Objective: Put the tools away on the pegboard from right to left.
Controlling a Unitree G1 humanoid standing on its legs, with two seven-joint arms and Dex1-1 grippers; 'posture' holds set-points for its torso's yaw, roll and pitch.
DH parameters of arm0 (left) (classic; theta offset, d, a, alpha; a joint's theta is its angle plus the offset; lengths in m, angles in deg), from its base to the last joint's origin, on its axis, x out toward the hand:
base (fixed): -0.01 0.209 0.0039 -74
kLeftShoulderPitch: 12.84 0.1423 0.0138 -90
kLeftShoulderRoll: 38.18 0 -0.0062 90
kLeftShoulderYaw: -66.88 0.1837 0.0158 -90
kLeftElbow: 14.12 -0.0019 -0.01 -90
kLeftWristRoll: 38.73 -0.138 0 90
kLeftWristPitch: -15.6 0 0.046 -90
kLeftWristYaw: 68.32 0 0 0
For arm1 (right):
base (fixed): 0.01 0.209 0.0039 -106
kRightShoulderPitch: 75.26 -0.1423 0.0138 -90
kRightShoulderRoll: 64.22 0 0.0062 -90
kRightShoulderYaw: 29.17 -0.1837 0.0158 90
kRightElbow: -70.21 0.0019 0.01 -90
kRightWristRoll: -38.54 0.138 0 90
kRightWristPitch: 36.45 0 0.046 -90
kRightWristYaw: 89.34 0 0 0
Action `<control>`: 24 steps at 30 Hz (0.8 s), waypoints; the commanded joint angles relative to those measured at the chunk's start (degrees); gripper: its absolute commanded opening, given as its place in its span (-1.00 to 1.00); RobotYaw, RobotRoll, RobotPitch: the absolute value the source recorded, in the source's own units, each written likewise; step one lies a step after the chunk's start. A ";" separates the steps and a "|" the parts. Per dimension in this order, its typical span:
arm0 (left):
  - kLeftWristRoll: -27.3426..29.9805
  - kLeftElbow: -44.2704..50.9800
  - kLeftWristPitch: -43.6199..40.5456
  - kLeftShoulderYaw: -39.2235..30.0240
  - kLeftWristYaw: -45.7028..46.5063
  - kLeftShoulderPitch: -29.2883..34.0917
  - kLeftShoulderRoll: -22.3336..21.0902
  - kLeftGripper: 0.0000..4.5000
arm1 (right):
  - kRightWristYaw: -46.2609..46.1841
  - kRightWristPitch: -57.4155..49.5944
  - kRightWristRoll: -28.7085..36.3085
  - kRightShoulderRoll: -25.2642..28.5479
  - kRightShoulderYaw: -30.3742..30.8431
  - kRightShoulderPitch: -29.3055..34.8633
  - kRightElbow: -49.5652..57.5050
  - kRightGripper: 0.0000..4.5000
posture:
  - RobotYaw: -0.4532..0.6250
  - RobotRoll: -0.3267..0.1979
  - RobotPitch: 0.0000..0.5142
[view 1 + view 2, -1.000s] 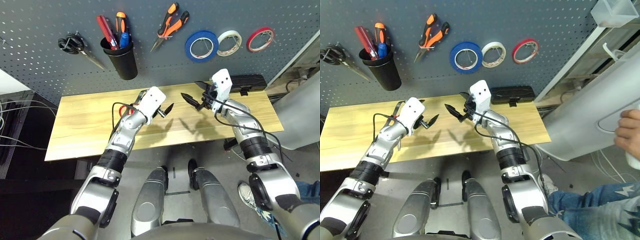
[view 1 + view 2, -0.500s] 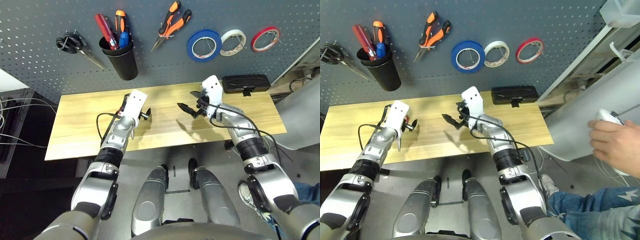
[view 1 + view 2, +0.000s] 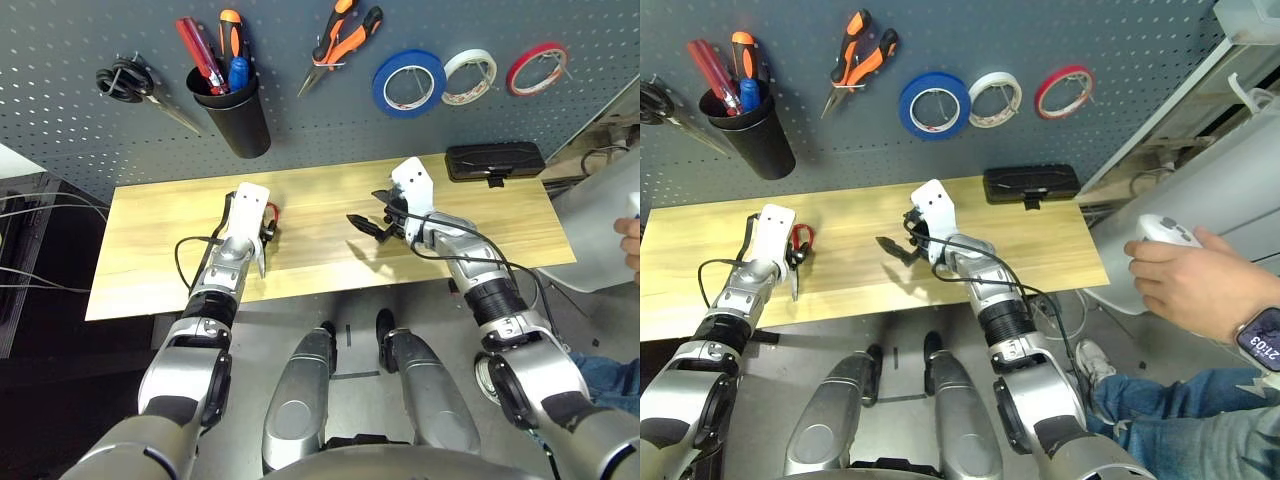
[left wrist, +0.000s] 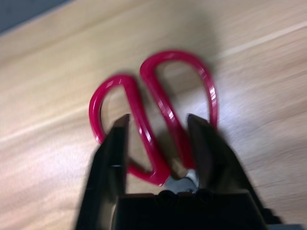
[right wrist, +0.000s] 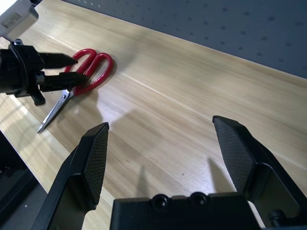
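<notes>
One tool left to put away, it seems: red-handled scissors (image 4: 167, 111) lying on desk (image 3: 320, 210), below pegboard (image 3: 310, 125). Blue tape roll (image 3: 382, 84) and pliers (image 3: 346, 48) already hung. Left claw (image 4: 159, 115) at the handles, fingers apart, one on either side; no firm grip visible. Right claw (image 5: 161, 122) released, wide, empty. Judged step: pickup. Next: close left on handles, check hold, then lift.

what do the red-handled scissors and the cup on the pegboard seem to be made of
Red-handled scissors: probably glossy plastic or coated handles, with bright highlights; blades look like shiny grey metal. Black cup holder: likely smooth plastic, judging by its even, soft sheen.
</notes>
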 commanded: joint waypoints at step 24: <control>6.76 -7.34 -8.54 -5.13 -2.48 1.94 2.17 -0.95 | 1.04 -0.69 -0.01 -0.19 1.38 0.87 2.16 1.00 | 0.00 0.25 0.39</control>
